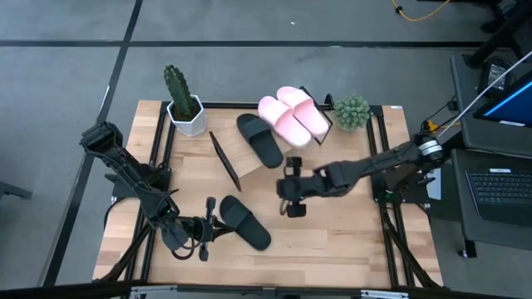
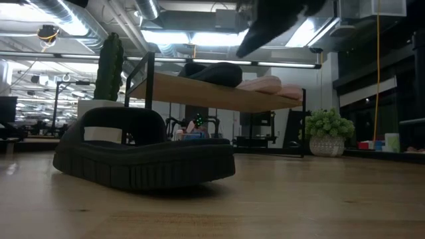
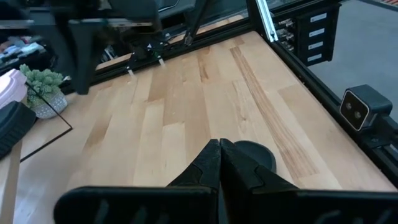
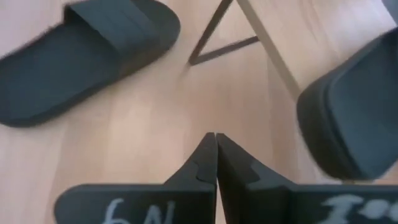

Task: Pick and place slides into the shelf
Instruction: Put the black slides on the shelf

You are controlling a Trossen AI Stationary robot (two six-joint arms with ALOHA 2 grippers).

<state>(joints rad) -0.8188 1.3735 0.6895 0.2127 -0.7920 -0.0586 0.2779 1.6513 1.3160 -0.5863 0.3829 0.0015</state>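
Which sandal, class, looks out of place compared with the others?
One black slide lies alone on the tabletop, near the left claw, while the other black slide and both pink slides already rest on the shelf.

I count four open-toe slides: two pale pink ones [image 1: 283, 119] [image 1: 302, 110] and two matte black ones [image 1: 260, 139] [image 1: 244, 222]. One slanted light-wood shelf [image 1: 237, 158], two potted plants: a tall green cactus [image 1: 177, 86], a round green succulent [image 1: 352, 110].
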